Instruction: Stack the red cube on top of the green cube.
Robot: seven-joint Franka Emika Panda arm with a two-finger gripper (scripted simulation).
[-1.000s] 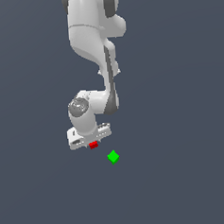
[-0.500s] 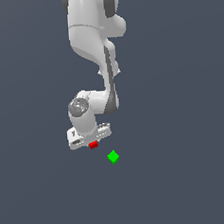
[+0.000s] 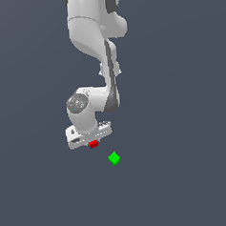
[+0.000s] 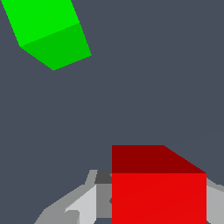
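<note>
The red cube [image 3: 93, 144] sits low under the white hand, between the fingers of my gripper [image 3: 90, 143]. In the wrist view the red cube [image 4: 158, 188] fills the space between the grey fingers [image 4: 85, 203], which press against both of its sides, so my gripper [image 4: 157, 208] is shut on it. The green cube [image 3: 114, 158] lies on the floor a short way off, toward the exterior view's right and nearer the camera. It also shows in the wrist view as the green cube [image 4: 48, 30], standing free and apart from the red one.
The floor [image 3: 186, 176] is a plain dark grey surface. The white arm [image 3: 92, 35] rises above the hand to the top of the exterior view.
</note>
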